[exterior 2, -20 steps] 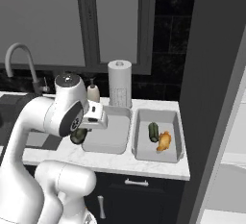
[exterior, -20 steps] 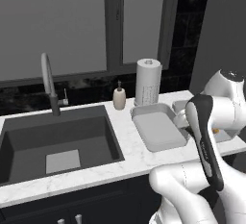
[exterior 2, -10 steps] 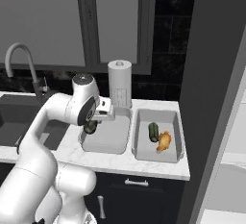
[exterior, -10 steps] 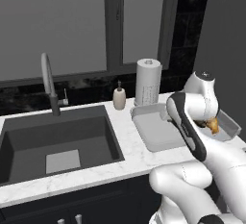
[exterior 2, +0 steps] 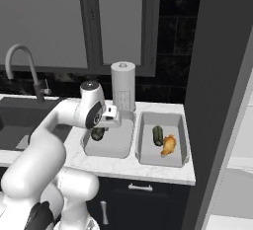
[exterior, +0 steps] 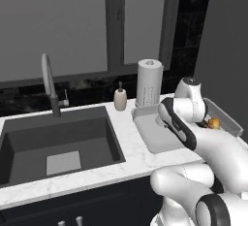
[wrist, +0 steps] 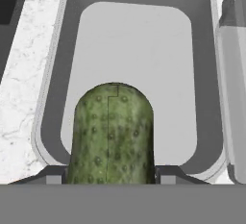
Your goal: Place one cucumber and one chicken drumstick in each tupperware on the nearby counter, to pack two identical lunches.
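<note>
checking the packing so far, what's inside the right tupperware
The right tupperware holds one cucumber and one chicken drumstick, side by side. The floor around them is bare.

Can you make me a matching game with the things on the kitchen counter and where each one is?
Things:
1. green bumpy cucumber in the tool
2. orange chicken drumstick
3. white paper towel roll
4. small beige soap bottle

Places:
A. by the back right corner of the sink
B. over the left grey tupperware
C. behind the tupperwares
D. in the right grey tupperware

Pairs: 1-B, 2-D, 3-C, 4-A
</note>
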